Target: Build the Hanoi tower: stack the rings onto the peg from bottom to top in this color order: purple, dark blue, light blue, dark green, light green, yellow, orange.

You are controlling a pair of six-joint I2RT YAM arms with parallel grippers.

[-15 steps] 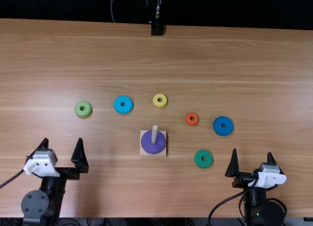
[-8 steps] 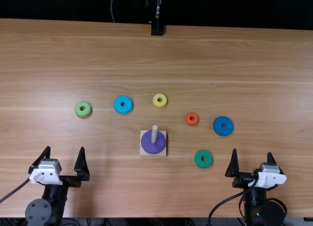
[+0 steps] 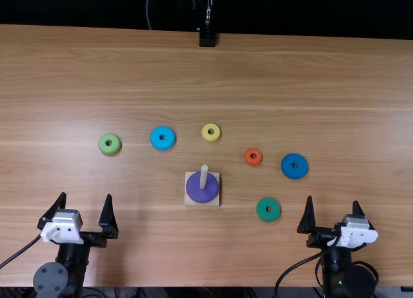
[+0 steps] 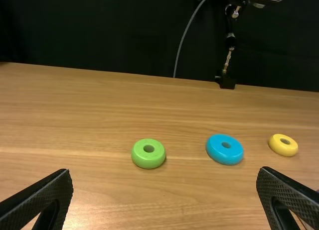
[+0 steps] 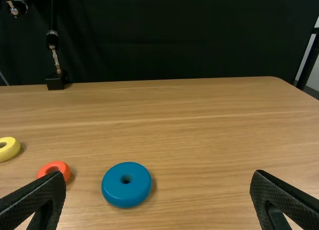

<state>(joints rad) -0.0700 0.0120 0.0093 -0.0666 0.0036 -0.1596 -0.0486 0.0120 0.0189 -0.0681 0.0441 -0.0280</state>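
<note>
Free gap btwn dk grn ring (image 3: 261,214) & peg (image 3: 204,177), upright obstacle

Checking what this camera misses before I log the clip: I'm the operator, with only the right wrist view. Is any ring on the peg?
Observer: Yes, the purple ring is on the peg.
Operator: Which loose ring lies nearest the table's near edge?
Observer: The dark green ring, to the right of the peg in the top view.
Operator: Anything held on the other side?
Observer: No, the left claw is open, with nothing between its fingers.
</note>
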